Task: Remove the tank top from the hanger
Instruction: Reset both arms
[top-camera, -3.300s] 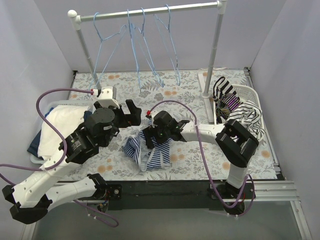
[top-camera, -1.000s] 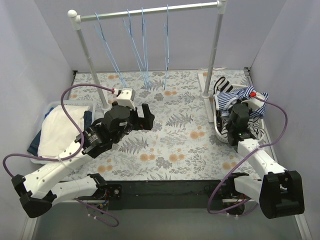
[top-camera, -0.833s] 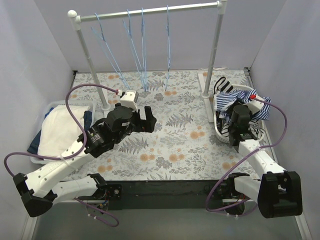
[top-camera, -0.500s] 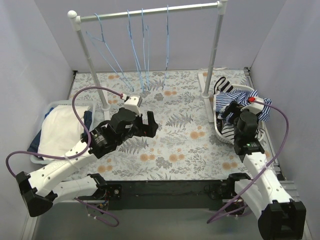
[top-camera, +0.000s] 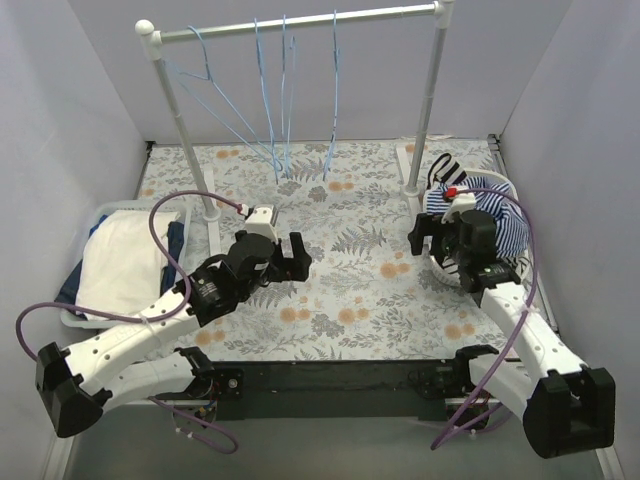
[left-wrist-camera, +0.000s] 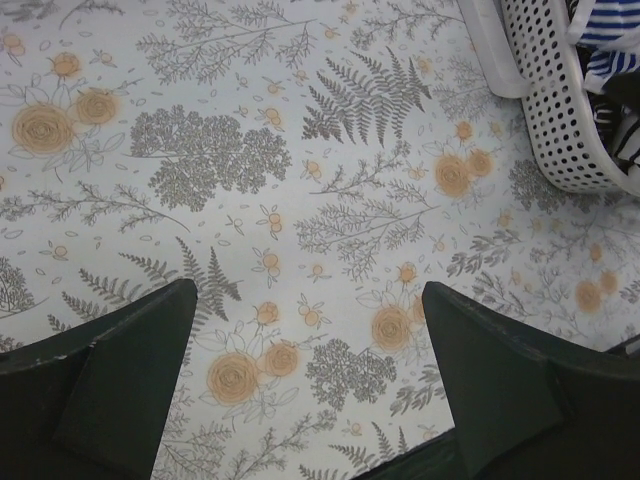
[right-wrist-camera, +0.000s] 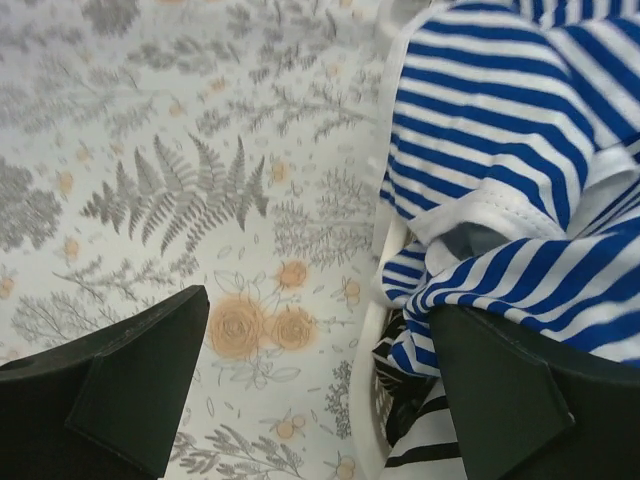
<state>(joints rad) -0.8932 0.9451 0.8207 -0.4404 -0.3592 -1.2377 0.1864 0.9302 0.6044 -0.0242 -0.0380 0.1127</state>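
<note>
The blue-and-white striped tank top (top-camera: 493, 212) lies heaped in the white basket (left-wrist-camera: 560, 110) at the right, off any hanger. In the right wrist view the tank top (right-wrist-camera: 500, 120) spills over the basket rim (right-wrist-camera: 384, 330). My right gripper (top-camera: 438, 238) (right-wrist-camera: 320, 310) hovers just left of the basket, open, holding nothing; its right finger (right-wrist-camera: 510, 390) is close to the fabric. Several bare blue wire hangers (top-camera: 285, 90) hang on the rail. My left gripper (top-camera: 288, 256) (left-wrist-camera: 308, 300) is open over the floral cloth at mid-table, with nothing between its fingers.
The rack's posts (top-camera: 425, 100) (top-camera: 180, 110) stand on the back half of the table. A black-and-white striped garment (right-wrist-camera: 440, 430) lies in the basket under the tank top. A bin of folded white and blue cloth (top-camera: 115, 260) sits at the left edge.
My right gripper opened and let go of the tank top, which now rests in the basket, then drew back to the left. My left arm drifted slightly nearer. The hangers swing a little.
</note>
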